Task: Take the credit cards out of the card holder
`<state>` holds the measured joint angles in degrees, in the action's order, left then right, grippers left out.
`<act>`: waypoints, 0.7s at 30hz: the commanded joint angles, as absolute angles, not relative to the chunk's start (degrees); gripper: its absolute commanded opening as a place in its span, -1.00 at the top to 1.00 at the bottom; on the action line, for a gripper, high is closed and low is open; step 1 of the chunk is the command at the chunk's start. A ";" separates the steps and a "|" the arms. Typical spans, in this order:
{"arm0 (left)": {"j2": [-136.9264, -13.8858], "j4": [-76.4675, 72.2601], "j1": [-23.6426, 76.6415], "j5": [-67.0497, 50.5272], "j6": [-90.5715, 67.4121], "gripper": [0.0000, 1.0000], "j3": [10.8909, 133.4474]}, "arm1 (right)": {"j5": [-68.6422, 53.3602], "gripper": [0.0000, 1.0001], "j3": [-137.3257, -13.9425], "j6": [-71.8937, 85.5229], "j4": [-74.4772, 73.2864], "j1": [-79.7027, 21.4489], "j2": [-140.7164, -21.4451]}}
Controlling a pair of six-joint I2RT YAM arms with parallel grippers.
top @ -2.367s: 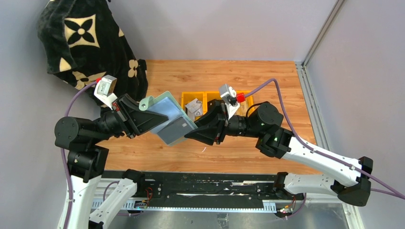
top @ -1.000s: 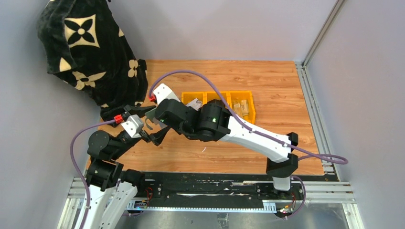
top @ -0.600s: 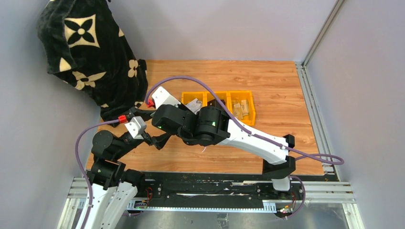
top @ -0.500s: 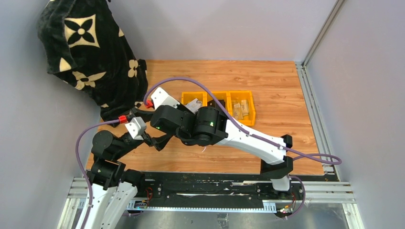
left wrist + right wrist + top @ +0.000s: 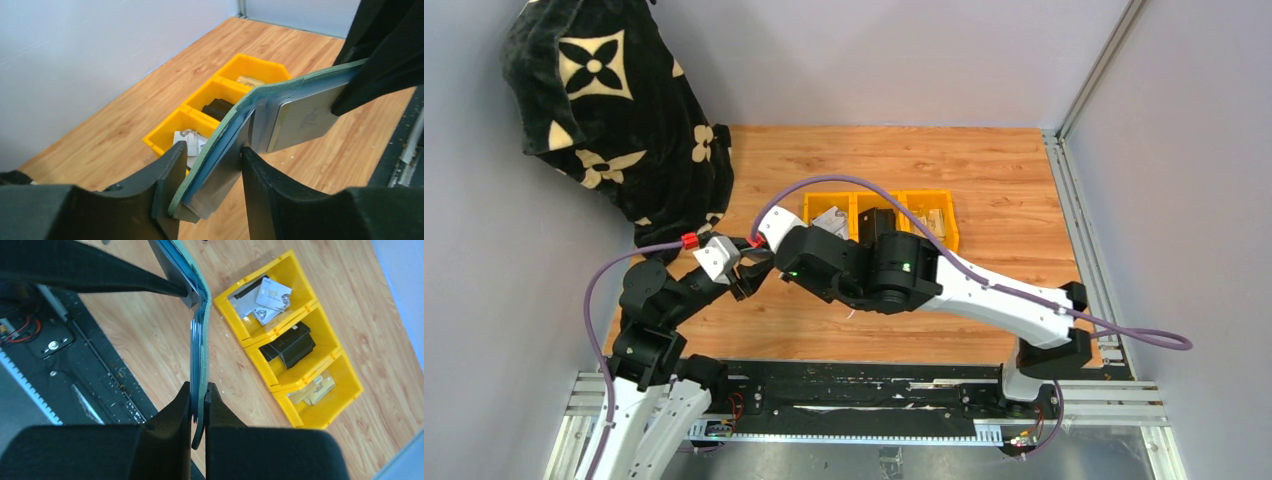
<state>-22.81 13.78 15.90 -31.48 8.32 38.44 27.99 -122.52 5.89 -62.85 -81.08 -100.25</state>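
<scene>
The sage-green card holder (image 5: 235, 120) hangs in the air between both grippers, seen edge-on with blue inner pockets. A grey card (image 5: 305, 117) sticks out of a pocket. My left gripper (image 5: 212, 195) is part open around the holder's near end. My right gripper (image 5: 200, 395) is shut on the holder (image 5: 204, 335) and the card edges at the opposite end; its fingers (image 5: 385, 45) show black at the upper right of the left wrist view. In the top view the two grippers meet at the table's left (image 5: 749, 272) and hide the holder.
Three yellow bins (image 5: 879, 215) stand mid-table: one with white cards (image 5: 265, 300), one with a black wallet-like item (image 5: 292, 345), one with tan pieces (image 5: 317, 387). A black patterned cloth (image 5: 614, 110) hangs at the back left. A black rail (image 5: 844, 385) runs along the near edge.
The holder was held spread flat and visible at mid-table; both arms have since come down and turned with it. In the last half second the grippers shifted slightly right.
</scene>
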 commanded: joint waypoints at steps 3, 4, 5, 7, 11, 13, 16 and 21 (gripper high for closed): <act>-27.62 29.17 16.16 -47.14 12.26 -0.01 49.08 | 16.81 1.00 -113.94 3.23 -54.38 -81.32 -90.41; -29.34 32.97 16.17 -50.39 12.72 -0.02 50.84 | 14.65 1.00 -112.44 3.03 -53.12 -81.18 -89.01; -30.88 35.99 16.17 -53.00 13.21 -0.01 52.51 | 12.85 1.00 -111.03 2.81 -51.79 -80.92 -87.70; -32.97 40.58 16.17 -56.69 14.24 0.07 54.87 | 8.38 1.00 -107.89 2.41 -48.90 -80.20 -84.93; -35.33 47.57 16.13 -63.10 15.35 0.27 58.32 | 1.21 1.00 -102.81 2.55 -45.29 -77.73 -80.11; -36.49 49.69 16.16 -66.22 14.13 0.35 59.48 | -2.96 1.00 -100.75 3.08 -43.97 -76.11 -78.23; -37.71 51.99 16.17 -68.13 13.27 0.56 60.98 | -7.51 1.00 -97.96 3.30 -41.99 -74.46 -75.51; -38.63 52.11 16.13 -70.74 10.22 0.64 63.54 | -11.87 1.00 -95.42 3.66 -40.64 -72.58 -73.63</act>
<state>-38.13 48.97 15.94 -65.69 12.78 61.04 -5.82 -96.49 3.40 -45.58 -74.15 -75.85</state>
